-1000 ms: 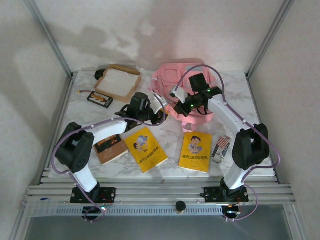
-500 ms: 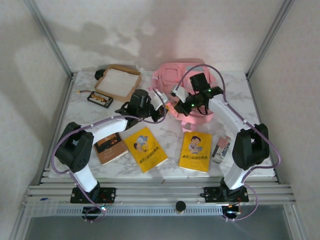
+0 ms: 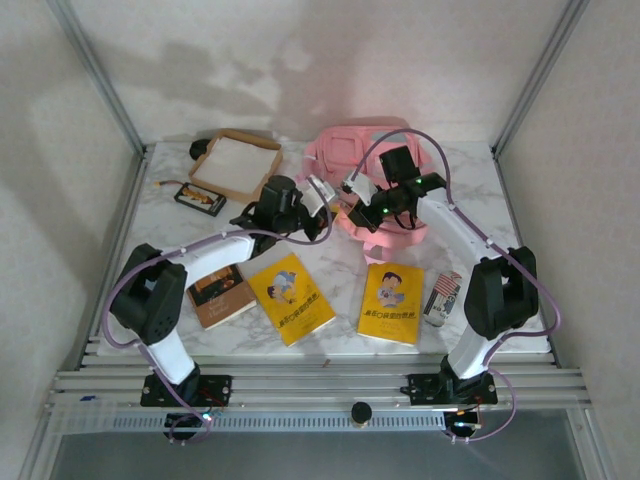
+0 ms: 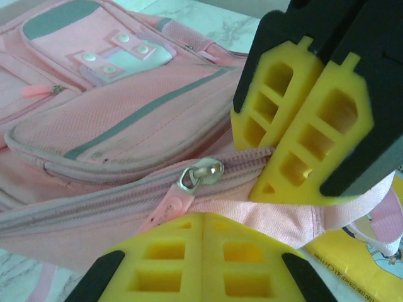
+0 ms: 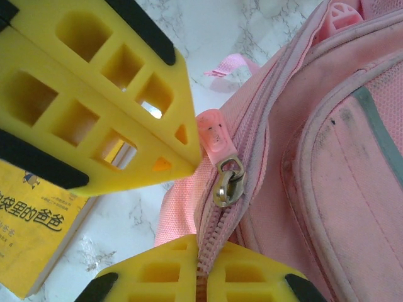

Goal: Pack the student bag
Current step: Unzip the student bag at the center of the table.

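Observation:
The student bag (image 3: 340, 160) is a pink backpack lying at the back middle of the table. My right gripper (image 5: 200, 242) is shut on the bag's zipper tape at its near edge (image 3: 366, 218). The metal slider (image 5: 228, 182) with its pink pull tab (image 5: 213, 135) sits just past those pads. My left gripper (image 4: 203, 217) is shut, pads touching, right against the same zipper line. The pull tab (image 4: 167, 207) slips behind its left pad rather than into the seam between the pads. Both grippers meet tip to tip (image 3: 335, 212), and the right gripper (image 4: 267, 167) shows just beside the slider (image 4: 201, 173).
Two yellow books (image 3: 290, 297) (image 3: 391, 303) and a brown book (image 3: 221, 296) lie in front of the arms. A striped pouch (image 3: 441, 297) is at the right. A tan cardboard tray (image 3: 255, 187) and a small dark case (image 3: 199, 198) sit at the back left.
My left gripper has moved right and away toward the bag's zipper and its jaws have closed. The right gripper has kept its hold without moving.

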